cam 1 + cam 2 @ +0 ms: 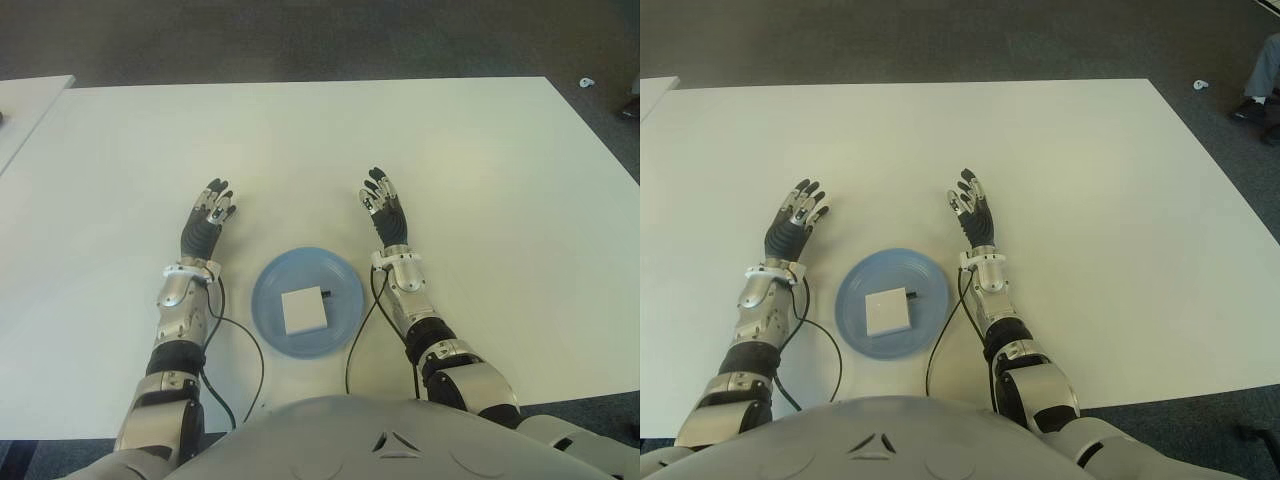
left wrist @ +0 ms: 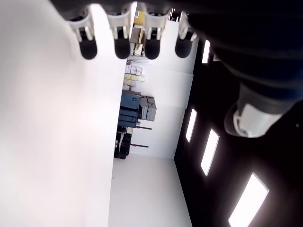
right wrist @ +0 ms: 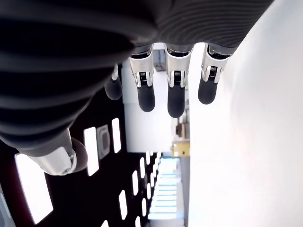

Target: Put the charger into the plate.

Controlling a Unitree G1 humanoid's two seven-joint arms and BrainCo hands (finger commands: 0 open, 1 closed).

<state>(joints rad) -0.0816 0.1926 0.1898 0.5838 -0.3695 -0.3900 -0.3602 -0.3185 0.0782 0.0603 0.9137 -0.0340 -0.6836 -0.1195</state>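
- Looking down from the head, you see the white charger [image 1: 303,310] lying flat inside the blue plate [image 1: 270,285], near the table's [image 1: 480,180] front edge.
- Your left hand [image 1: 206,225] shows just left of the plate, fingers straight and slightly apart, holding nothing.
- Your right hand [image 1: 385,212] shows just right of the plate, fingers [image 3: 146,97] likewise stretched out and empty.
- Black cables [image 1: 240,350] run from both forearms back toward the torso.

White table [image 1: 480,180]; 1 small white object [image 1: 586,82] on dark floor [image 1: 300,40].
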